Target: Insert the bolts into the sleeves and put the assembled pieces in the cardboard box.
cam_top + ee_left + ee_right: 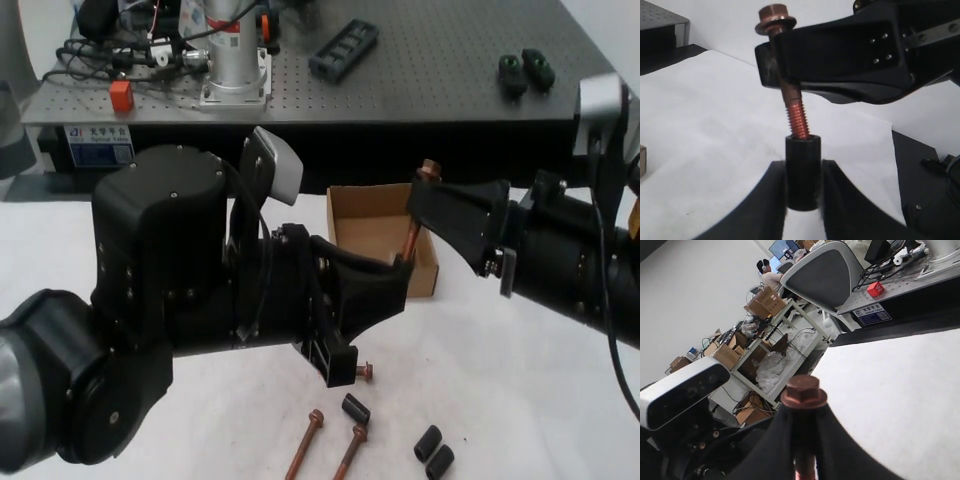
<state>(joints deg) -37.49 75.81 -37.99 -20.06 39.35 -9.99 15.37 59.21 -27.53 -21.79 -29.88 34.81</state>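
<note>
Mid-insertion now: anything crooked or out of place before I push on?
The bolt in the right gripper leans slightly off the axis of the sleeve held by the left gripper, though its threaded tip sits in the sleeve's mouth. Nothing else looks odd.

Tip of the bolt [796, 120] is out of sight inside the sleeve [802, 170]; the right hand [775, 65] covers its upper shank.

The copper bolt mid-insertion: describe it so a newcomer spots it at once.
Find the open cardboard box on the white bench. At its right end, the right gripper holds a copper-coloured hex-head bolt. Unlike the bolts lying flat, it stands upright, tip in a black sleeve.
</note>
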